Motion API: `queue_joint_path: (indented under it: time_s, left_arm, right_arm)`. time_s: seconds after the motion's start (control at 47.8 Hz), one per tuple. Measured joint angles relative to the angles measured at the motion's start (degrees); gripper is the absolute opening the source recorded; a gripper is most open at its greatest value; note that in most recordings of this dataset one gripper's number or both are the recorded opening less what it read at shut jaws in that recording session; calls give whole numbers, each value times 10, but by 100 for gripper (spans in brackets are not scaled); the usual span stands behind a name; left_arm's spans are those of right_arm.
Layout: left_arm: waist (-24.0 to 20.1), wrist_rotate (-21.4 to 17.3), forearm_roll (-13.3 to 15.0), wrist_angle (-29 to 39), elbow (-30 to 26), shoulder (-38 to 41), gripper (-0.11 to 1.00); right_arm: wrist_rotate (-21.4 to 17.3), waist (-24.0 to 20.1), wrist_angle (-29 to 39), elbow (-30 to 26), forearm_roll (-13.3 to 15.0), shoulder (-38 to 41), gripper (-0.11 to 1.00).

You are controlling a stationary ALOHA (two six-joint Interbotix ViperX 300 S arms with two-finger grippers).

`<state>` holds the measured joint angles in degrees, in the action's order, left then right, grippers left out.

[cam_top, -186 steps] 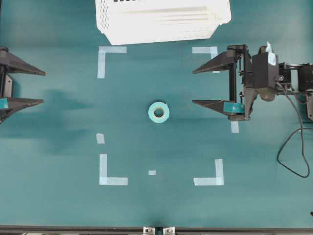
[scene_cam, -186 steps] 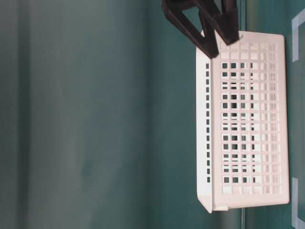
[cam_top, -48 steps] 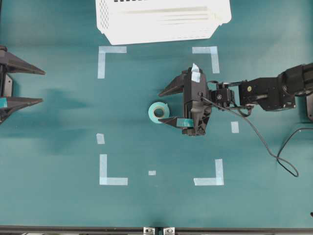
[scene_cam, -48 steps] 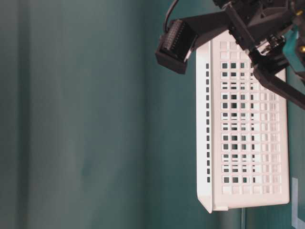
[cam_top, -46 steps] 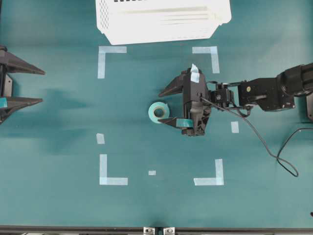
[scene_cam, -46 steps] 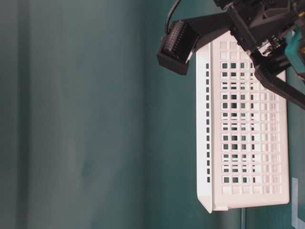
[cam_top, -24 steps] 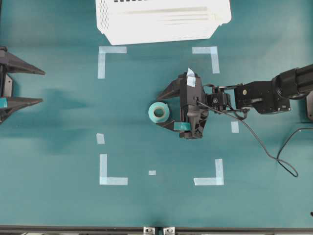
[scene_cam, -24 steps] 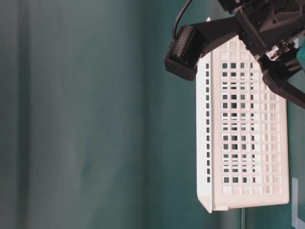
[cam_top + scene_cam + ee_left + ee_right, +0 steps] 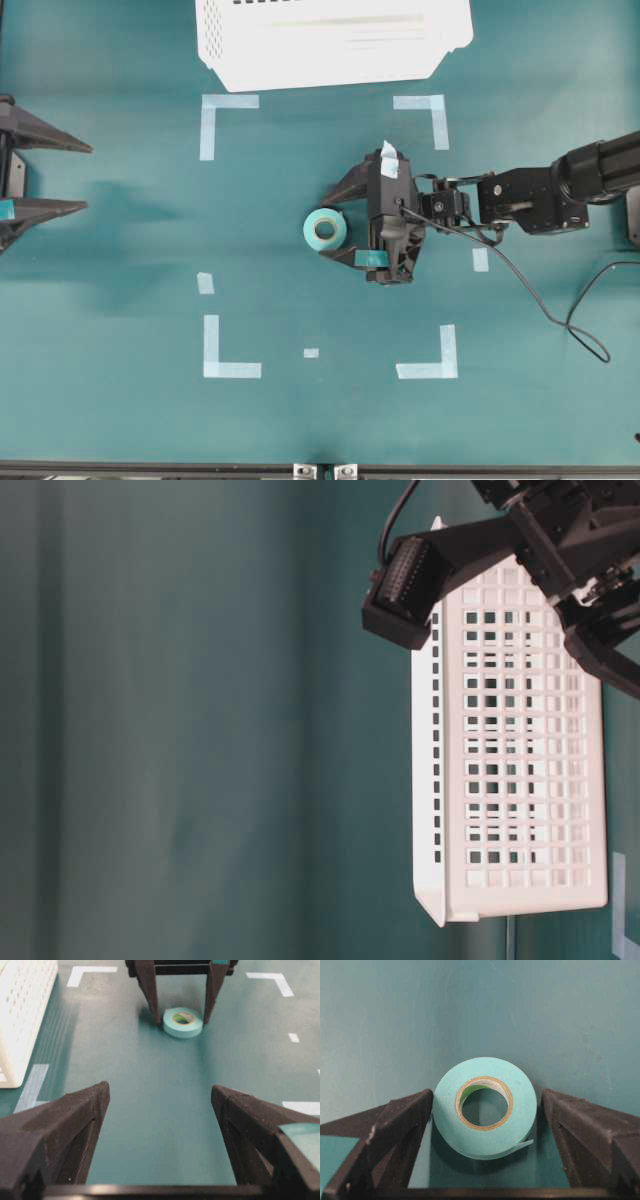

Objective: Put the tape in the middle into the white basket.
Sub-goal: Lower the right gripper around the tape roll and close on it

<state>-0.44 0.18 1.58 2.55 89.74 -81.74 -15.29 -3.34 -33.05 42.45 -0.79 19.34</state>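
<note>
A: Where is the right gripper [image 9: 333, 222]?

B: Low over the mat [image 9: 120, 420], its jaws spread wide with one finger [image 9: 395, 1130] on each side of the tape [image 9: 324, 229]. Nothing is gripped. In the right wrist view the left finger's tip looks to be at the roll's edge; I cannot tell whether it touches. The other finger stands slightly clear.

A: And the tape?

B: Flat on the mat in the middle of the taped square, hole up, a loose end sticking out at its lower right in the wrist view.

A: What differs from earlier?

B: About four seconds ago the right gripper sat back near the right-hand corner marks, well apart from the roll. A second ago its tips were already astride the tape. They still straddle it. The tape has not shifted.

A: The left gripper [image 9: 88, 178]?

B: Parked at the left edge, jaws apart, empty, same as before. Its camera looks across the mat at the tape between the right fingers.

A: What else is around?

B: The basket [image 9: 330, 40] stands at the far edge, beyond the square and well apart from the tape. Corner marks [image 9: 222, 118] frame the middle, with a few small tape scraps [image 9: 311, 352] nearby. A black cable [image 9: 560, 320] loops off the right arm. The open mat lies between tape and basket.
</note>
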Motion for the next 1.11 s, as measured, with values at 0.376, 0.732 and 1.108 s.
queue_joint_path:
  time_s: [0.376, 0.732, 1.108]
  left_arm:
    - [1, 0, 0, 1, 0, 0, 37]
    - [0, 0, 0, 1, 0, 0, 37]
    - [0, 0, 0, 1, 0, 0, 37]
  right_arm:
    - [0, 0, -1, -2, -5, 2, 99]
    - [0, 0, -3, -17, -5, 15, 99]
    - [1, 0, -2, -17, -5, 15, 98]
